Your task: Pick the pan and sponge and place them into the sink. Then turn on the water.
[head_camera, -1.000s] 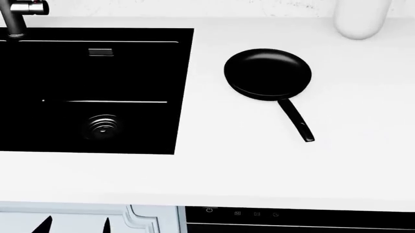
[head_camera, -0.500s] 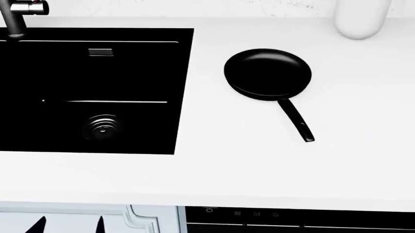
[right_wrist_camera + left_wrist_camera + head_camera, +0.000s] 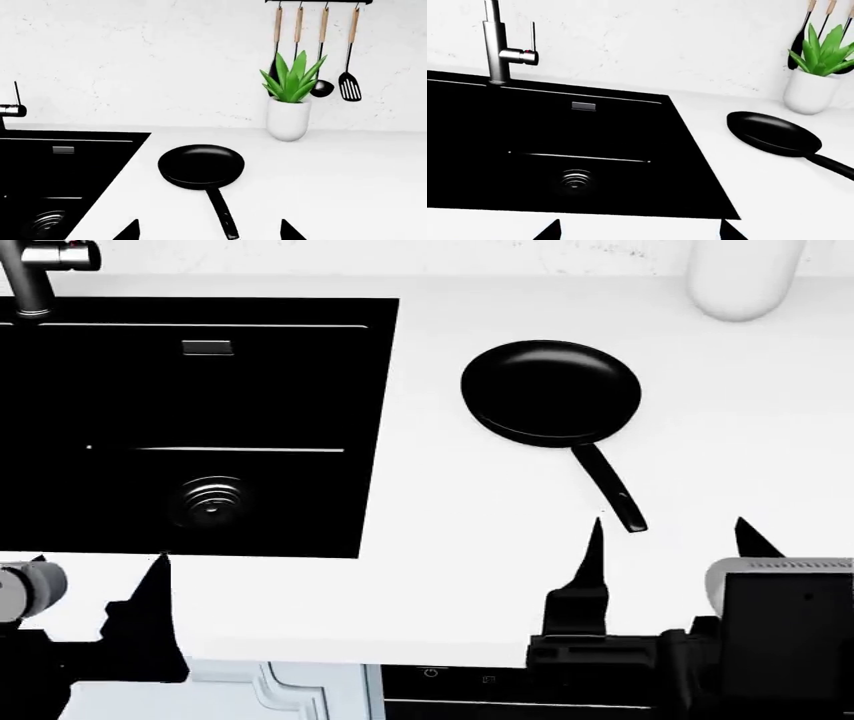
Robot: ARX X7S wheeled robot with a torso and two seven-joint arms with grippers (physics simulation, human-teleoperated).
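The glossy black pan (image 3: 550,390) lies on the white counter right of the sink (image 3: 267,370), its thin handle (image 3: 614,490) pointing toward the front edge. My right gripper (image 3: 671,530) is open just in front of the handle's end; in the right wrist view the handle tip (image 3: 227,225) lies between its spread fingertips (image 3: 131,229), untouched. Over the front counter strip by the sink's near rim, my left gripper (image 3: 99,562) is open and holds nothing (image 3: 638,230). The pan (image 3: 772,134) (image 3: 201,166) and the sink (image 3: 627,125) (image 3: 67,165) show in both wrist views. The sponge is out of view.
A steel faucet (image 3: 34,270) (image 3: 494,45) stands behind the sink, and a ringed drain (image 3: 211,498) sits in the basin. A white pot with a green plant (image 3: 288,117) stands at the back right, under hanging utensils (image 3: 320,50). A dark appliance panel (image 3: 454,685) is below the counter edge.
Both arms have risen into the head view. The left fingertips moved up from the bottom edge to the sink's front rim; the right gripper appeared at the pan handle's end. The pan has not moved.
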